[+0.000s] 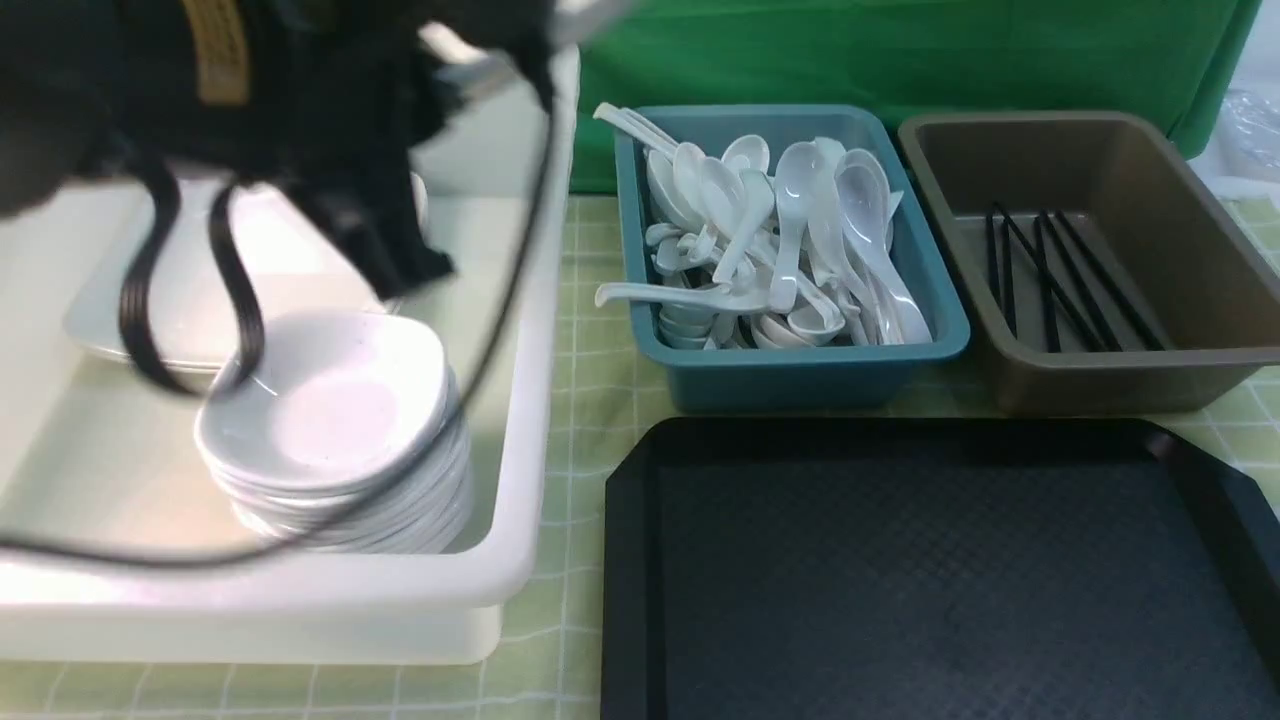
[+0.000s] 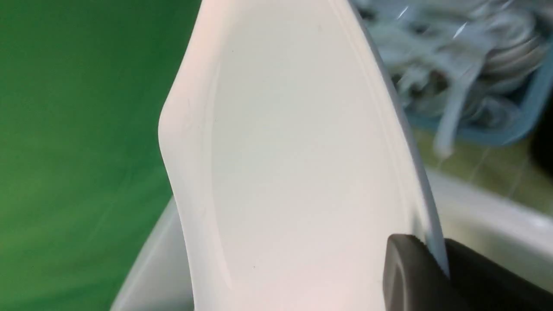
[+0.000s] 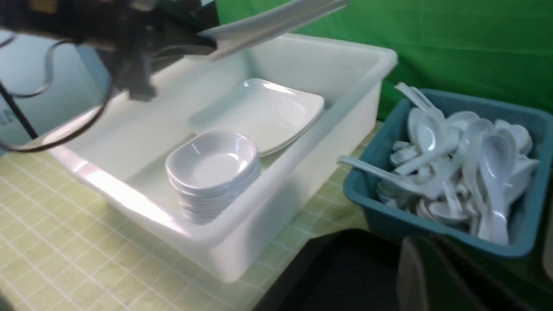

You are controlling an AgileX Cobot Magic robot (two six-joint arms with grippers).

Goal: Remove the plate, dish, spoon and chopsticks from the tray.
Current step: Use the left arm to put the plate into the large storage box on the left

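Left wrist view: the left pincer is clamped on the thin rim of the plate, held tilted above the white tub. Inside the tub lie a second plate and stacked dishes. Such an edge pinch may let the plate slip or swing, striking the tub's rim or chipping that stack. The right pincer, closed empty, hangs beside the tub, over the tray.

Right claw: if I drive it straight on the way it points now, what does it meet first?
The right claw would most likely meet the white tub. Depth is unclear in the wrist view.
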